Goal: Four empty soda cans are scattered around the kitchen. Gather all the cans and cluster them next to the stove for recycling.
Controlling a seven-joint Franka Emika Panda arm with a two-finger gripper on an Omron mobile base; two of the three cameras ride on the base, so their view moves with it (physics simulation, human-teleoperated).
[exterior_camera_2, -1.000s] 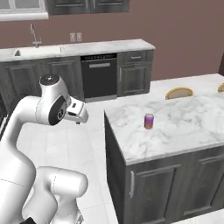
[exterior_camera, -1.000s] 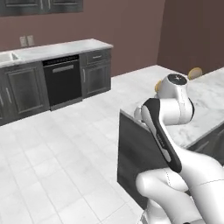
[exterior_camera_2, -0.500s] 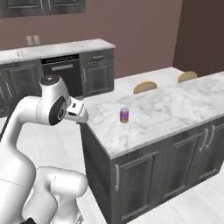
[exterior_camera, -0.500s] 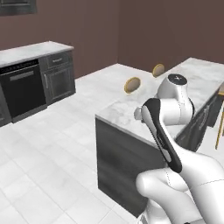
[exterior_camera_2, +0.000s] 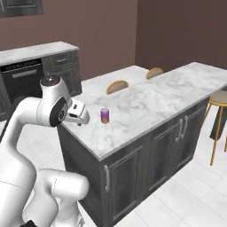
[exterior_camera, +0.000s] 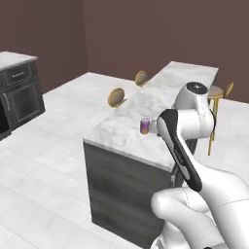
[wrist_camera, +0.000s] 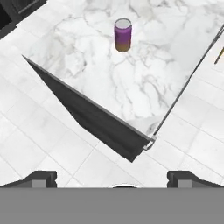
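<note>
While one purple can (wrist_camera: pixel 123 34) stands upright on the marble island top (exterior_camera_2: pixel 150 99), near its left end and well clear of the edges, no stove is visible, so gathering appears barely begun. The gripper (wrist_camera: pixel 112 177) hangs above the island's near corner with its fingers spread wide and nothing between them, well apart from the can. The island's cabinet doors (exterior_camera_2: pixel 170 139) are closed; their contents cannot be judged. Three cans remain unaccounted for.
</note>
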